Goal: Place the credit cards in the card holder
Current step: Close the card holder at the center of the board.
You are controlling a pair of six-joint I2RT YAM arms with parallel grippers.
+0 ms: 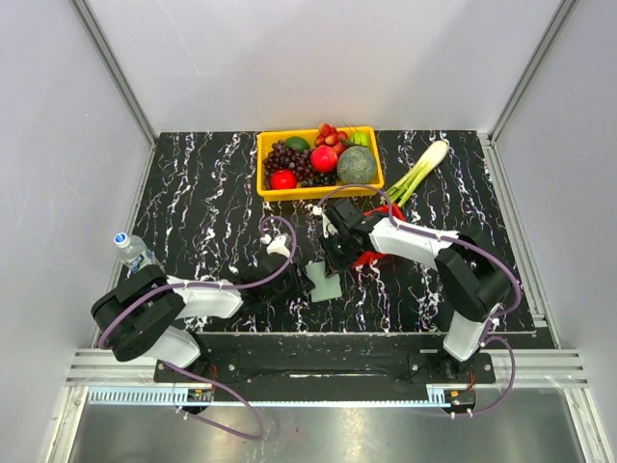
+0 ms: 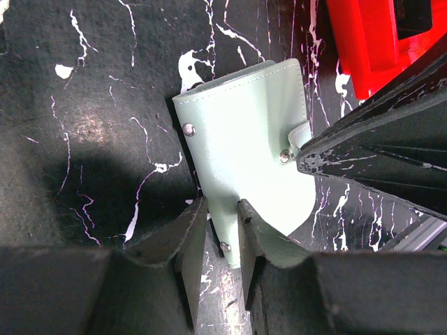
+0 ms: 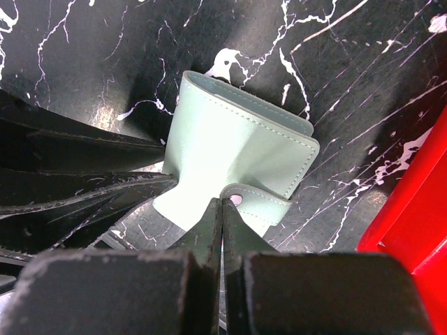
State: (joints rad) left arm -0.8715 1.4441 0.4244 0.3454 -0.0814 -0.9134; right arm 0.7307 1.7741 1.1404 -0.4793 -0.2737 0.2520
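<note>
Top view: the pale green soft card holder [image 1: 325, 283] lies near the middle of the black marbled table [image 1: 193, 212]. Left wrist: the left tool [image 2: 222, 225] clamps one edge of it. Right wrist: the right tool [image 3: 222, 209], jaws fully together, touches its snap strap.

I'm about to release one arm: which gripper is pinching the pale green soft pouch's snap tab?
The right gripper: its closed fingers pinch the snap tab of the pale green soft pouch. The left gripper grips the pouch's body instead.
</note>
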